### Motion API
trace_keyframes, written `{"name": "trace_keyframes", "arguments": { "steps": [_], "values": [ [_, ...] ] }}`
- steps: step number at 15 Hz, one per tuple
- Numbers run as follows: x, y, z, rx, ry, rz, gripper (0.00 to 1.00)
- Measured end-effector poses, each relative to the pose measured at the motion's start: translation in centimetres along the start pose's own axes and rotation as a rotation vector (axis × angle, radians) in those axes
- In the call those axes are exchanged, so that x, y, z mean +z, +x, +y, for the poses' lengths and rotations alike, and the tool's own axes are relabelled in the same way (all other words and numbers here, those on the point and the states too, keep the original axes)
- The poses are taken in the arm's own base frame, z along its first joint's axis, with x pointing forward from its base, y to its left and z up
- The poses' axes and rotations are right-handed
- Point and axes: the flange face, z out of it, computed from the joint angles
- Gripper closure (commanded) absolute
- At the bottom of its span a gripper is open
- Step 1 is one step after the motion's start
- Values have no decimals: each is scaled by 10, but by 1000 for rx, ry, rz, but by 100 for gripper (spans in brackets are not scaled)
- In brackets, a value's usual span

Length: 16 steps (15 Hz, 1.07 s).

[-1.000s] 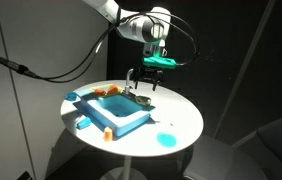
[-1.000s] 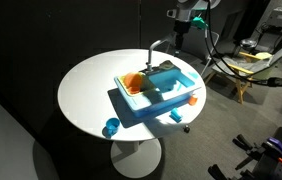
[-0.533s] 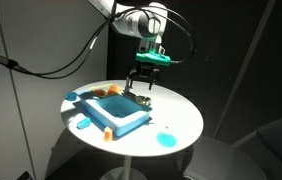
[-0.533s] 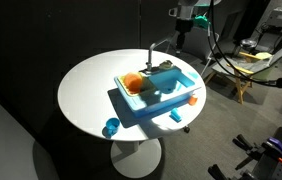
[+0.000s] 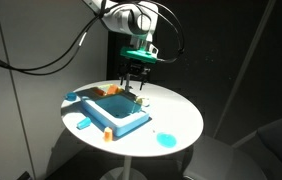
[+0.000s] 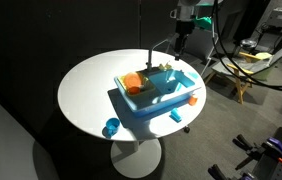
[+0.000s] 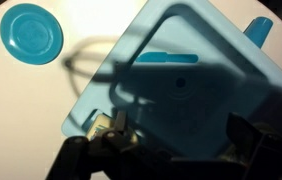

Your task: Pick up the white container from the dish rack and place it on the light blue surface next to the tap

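Note:
The light blue surface (image 5: 121,120) (image 6: 166,100) (image 7: 196,95) is a flat toy sink unit on a round white table. The yellow dish rack (image 5: 109,91) (image 6: 130,81) sits at one end of it. The white container is too small to make out in any view. In an exterior view the thin tap (image 6: 152,50) rises at the unit's far edge. My gripper (image 5: 133,86) (image 6: 184,38) (image 7: 166,160) hangs open and empty above the unit's far side, near the tap. In the wrist view its dark fingers (image 7: 76,160) frame the blue unit from above.
A round bright blue disc (image 5: 165,139) (image 6: 111,127) (image 7: 31,33) lies on the white table (image 5: 181,115) (image 6: 86,85) apart from the unit. A small orange cup (image 5: 108,133) (image 6: 192,99) sits at the unit's edge. The table is small and round, with dark surroundings.
The gripper has shifted sideways over the blue unit, away from the disc side and toward the yellow rack end, staying open. Nothing on the table has moved.

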Motion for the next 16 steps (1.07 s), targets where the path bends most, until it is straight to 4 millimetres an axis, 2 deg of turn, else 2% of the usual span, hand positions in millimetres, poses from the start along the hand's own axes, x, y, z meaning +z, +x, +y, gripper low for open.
{"name": "trace_keyframes", "arguments": {
  "steps": [7, 16],
  "values": [
    [4, -9, -56, 166, -4, -24, 0],
    [19, 7, -128, 398, -62, 76, 0]
  ]
}}
